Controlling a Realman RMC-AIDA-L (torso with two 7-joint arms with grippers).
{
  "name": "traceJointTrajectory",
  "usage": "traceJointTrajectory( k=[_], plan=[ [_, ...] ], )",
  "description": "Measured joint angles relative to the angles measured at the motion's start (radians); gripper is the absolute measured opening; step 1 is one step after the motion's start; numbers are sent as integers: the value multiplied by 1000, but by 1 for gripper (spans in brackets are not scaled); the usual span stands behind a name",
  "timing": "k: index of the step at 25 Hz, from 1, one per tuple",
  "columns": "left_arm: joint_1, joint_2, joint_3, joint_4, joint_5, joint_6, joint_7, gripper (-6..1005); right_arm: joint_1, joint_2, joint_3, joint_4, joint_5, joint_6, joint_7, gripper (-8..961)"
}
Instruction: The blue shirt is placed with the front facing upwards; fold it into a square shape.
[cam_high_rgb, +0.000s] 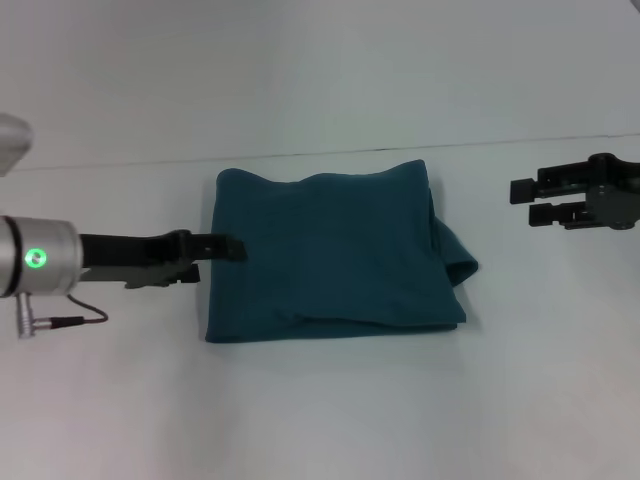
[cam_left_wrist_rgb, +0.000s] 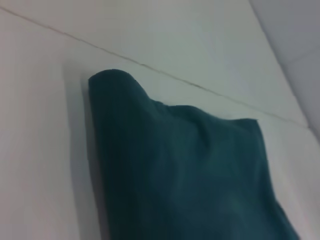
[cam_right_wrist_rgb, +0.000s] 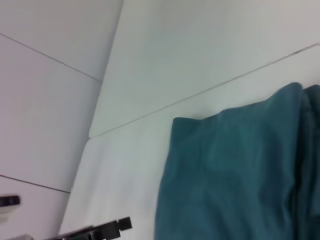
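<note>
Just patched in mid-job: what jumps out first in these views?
The blue shirt lies folded into a rough square at the middle of the white table, plain side up, with a loose flap bulging at its right edge. The left end effector reaches in low, its tip at the shirt's left edge. The right end effector hovers open, clear of the shirt, off to the right.

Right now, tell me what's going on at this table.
A two-armed robot is folding a blue shirt on a white table. The shirt already lies in a roughly square bundle, plain side up, with a loose flap sticking out on the robot's right. The left gripper is at the shirt's left edge, low over the table. The right gripper hangs off to the right, open and clear of the cloth.
</note>
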Motion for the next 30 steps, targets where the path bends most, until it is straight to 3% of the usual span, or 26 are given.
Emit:
traceJointTrajectory(
  k=[11,30],
  plan=[
    [-3,-17,41,7,11,-109,219,901,-3,1,2,-20,-29,-15,-59,626],
    [24,-20,21,37,-8,-92,220,901,4,6,31,-20,-26,-25,-81,637]
  ],
)
